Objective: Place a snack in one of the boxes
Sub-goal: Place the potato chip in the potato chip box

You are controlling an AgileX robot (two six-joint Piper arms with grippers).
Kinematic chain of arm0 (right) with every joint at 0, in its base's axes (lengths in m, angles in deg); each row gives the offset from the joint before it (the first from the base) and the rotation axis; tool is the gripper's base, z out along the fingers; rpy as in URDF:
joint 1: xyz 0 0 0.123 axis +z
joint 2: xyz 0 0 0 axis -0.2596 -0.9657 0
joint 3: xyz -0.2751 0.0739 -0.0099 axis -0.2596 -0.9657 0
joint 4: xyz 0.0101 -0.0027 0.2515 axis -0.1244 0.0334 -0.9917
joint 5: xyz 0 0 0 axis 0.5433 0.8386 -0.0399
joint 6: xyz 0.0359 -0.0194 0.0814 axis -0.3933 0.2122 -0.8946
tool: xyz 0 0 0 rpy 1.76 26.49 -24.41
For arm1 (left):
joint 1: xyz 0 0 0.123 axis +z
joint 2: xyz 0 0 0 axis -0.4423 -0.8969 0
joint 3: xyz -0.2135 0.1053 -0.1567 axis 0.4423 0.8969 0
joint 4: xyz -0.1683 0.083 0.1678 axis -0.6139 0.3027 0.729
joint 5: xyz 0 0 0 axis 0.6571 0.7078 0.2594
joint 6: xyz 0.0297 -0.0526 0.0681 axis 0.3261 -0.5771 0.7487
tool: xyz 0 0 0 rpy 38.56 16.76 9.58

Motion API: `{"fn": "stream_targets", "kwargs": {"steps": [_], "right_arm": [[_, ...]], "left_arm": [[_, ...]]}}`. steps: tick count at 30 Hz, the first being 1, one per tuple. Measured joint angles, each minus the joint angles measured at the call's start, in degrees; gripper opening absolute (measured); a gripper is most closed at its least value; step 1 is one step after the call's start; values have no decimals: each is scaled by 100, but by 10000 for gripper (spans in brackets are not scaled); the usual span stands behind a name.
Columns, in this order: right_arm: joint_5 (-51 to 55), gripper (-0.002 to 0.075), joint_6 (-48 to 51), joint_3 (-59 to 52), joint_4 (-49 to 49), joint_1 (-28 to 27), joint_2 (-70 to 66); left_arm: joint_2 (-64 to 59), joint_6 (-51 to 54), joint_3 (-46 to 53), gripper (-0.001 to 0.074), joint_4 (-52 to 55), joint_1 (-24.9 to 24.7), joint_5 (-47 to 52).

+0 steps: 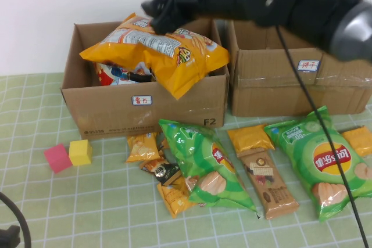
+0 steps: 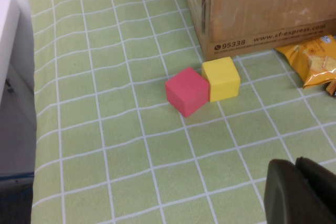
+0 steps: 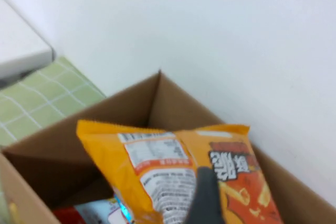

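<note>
A large orange chip bag lies tilted on top of the left cardboard box, and its lower corner hangs over the box's front wall. It also shows in the right wrist view. My right gripper hovers over the bag's back edge above that box. It is open, and one dark finger shows over the bag. My left gripper is shut and empty, low over the table at the near left, short of the red cube and yellow cube.
A second cardboard box stands at the right. Two green chip bags, a brown bar and several small orange packets lie in front of the boxes. More snacks fill the left box under the orange bag.
</note>
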Motion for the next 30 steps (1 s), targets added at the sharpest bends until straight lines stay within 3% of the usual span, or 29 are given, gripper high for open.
{"fn": "stream_targets", "kwargs": {"steps": [3,8,10,15,20,24,30], "right_arm": [[475,419,-84,10,-64,0,244],[2410,84,-681,10,-88,0,324],[3094,41,-753,10,-88,0,230],[3526,10,-550,10,-45,0,-236],[2421,8,-363,10,290,0,-605],[1822,8,-780,10,408,0,-694],[2257,6,-1172,10,556,0,-390]], "left_arm": [[0,0,0,-2,0,0,0],[0,0,0,-2,-48,0,0],[0,0,0,-2,-47,0,0],[0,0,0,-2,-60,0,0],[0,0,55,-2,-60,0,14],[0,0,55,-2,-60,0,14],[0,0,55,-2,-60,0,14]]}}
